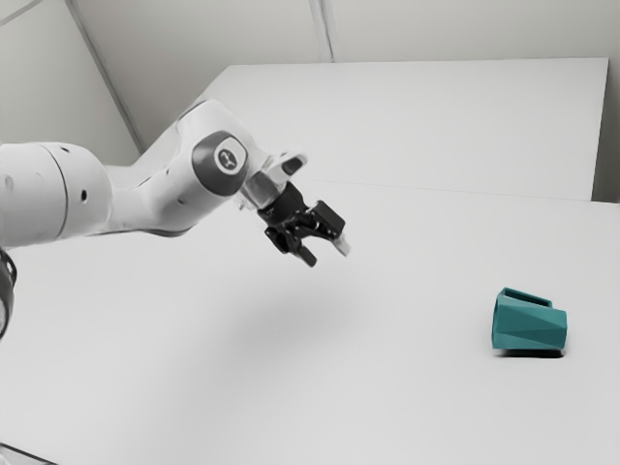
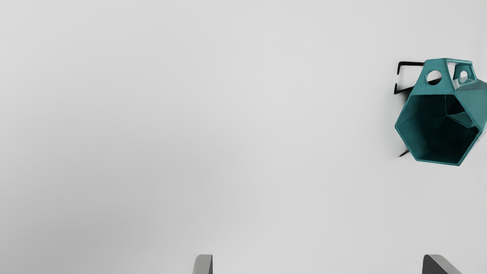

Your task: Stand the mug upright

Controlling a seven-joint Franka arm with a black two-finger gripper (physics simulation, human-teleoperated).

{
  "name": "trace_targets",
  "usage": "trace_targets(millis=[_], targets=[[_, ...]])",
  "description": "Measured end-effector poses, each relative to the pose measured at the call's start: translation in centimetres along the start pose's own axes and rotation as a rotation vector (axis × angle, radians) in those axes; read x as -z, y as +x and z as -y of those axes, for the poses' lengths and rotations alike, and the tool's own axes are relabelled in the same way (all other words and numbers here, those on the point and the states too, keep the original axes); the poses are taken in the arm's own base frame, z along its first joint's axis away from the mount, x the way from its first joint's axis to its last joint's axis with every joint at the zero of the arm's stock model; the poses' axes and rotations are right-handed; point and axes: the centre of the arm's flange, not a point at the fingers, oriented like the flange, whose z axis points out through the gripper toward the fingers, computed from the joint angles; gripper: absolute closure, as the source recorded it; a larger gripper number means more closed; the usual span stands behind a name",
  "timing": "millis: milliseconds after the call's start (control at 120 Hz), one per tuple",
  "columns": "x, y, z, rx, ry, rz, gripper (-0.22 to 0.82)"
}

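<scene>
Pincer point(image 1: 326, 254) stands wide open, seemingly well apart from mug point(image 1: 530, 327).

The white arm point(image 1: 165, 197) enters from the exterior view's left and reaches toward the exterior view's right. At its end is the black tool point(image 1: 326, 254), which is above the pale desk point(image 1: 407, 397) and points downward at a slant, with its two fingers standing apart. The teal mug point(image 1: 530, 327) lies on its side on the desk, well apart from the tool, at the exterior view's right. Its handle point(image 1: 527, 296) is on the upper side, and under the mug there is a dark shadow.
</scene>
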Motion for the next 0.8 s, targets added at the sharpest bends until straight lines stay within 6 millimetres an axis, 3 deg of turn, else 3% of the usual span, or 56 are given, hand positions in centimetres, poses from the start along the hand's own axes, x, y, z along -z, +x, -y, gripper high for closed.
trace_targets(millis=[200,375,542,800], targets=[[-6.7,-0.7,-2.1,0.08,-0.068,0.024,0.0],[-10.9,-0.8,-3.4,0.148,-0.139,0.012,0.0],[-13.6,-0.4,-5.2,0.159,-0.181,0.004,0.0],[-14.8,-0.9,-9.7,0.092,-0.215,-0.004,0.0]])
